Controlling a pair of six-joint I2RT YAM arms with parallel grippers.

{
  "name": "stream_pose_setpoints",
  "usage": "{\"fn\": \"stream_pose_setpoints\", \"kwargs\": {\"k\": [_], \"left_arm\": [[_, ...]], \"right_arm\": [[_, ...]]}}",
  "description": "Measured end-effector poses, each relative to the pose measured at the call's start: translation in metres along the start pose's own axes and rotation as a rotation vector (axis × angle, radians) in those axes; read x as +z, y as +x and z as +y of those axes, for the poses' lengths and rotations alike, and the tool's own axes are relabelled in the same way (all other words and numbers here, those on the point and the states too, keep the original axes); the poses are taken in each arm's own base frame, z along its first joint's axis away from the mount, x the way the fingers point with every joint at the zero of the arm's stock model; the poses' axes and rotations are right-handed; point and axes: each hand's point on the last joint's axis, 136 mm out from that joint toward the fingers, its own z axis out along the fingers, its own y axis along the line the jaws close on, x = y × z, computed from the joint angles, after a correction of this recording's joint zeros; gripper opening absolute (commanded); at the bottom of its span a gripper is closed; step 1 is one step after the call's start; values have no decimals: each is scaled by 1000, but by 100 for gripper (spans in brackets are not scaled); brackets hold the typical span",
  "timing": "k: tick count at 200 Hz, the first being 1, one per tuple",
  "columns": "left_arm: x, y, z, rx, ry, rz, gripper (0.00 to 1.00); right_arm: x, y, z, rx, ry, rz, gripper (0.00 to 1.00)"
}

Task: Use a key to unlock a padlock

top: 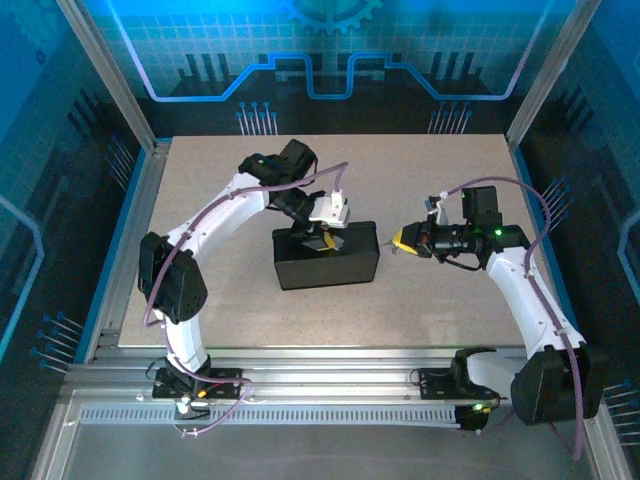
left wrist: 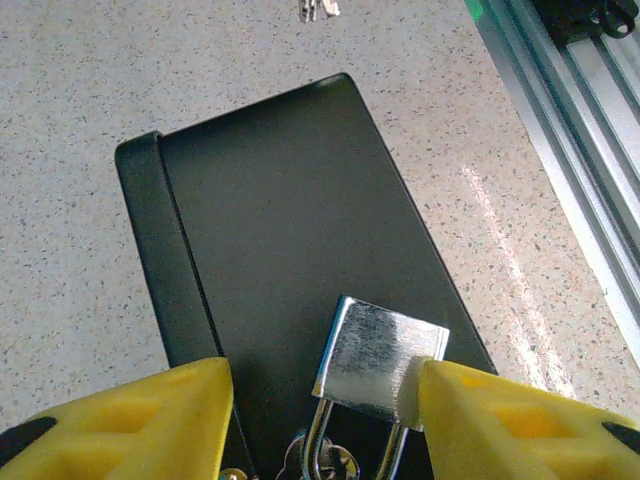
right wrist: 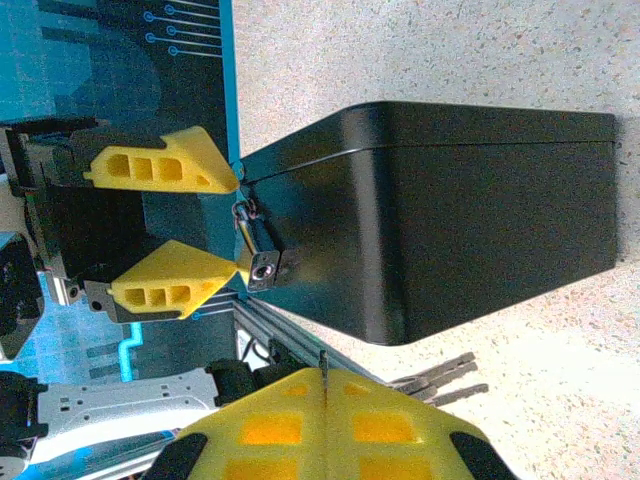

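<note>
- The padlock [left wrist: 380, 360] lies at the hasp on the top of the dark box [top: 330, 262], which sits mid-worktop [top: 220, 310]. Its silvery body rests on the box top.
- The left claw [right wrist: 238, 222] stands apart, straddling the padlock. One finger [left wrist: 500, 410] touches a corner of the body, and the other [left wrist: 150, 415] is off to the side, over the box edge.
- The step in hand, as I judge it, is to steady the lock. Centre the claw first so both pads meet the flat sides together. If only one pad lands, the body will likely swing on its shackle.
- Close gently. The lock is small and smooth and could squirt out or twist.
- In the right wrist view the keyhole end faces the right claw [right wrist: 325, 378]. Hold that angle while clamping.
- The right claw is pressed together. The keys [right wrist: 438, 376] fan out from its tip, so I take it to be clamped on them. It sits beside the box, apart from the lock.
- Bring the blade in only once the lock is pinned, in line with the keyhole.
</note>
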Motion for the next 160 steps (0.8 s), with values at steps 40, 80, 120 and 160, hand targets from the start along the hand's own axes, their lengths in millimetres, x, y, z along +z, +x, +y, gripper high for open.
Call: {"fn": "stream_pose_setpoints", "kwargs": {"k": [40, 80, 120, 160], "left_arm": [[1, -2, -1, 6, 3, -6, 53], [2, -1, -8, -3, 28, 0, 54], [2, -2, -11, -9, 39, 0, 54], [4, -4, -12, -2, 41, 0, 54]], "right_arm": [[2, -4, -1, 0, -3, -4, 0], [5, -7, -3, 5, -1, -1, 0], [5, -8, -3, 2, -2, -3, 0], [5, -8, -3, 0, -4, -4, 0]]}}
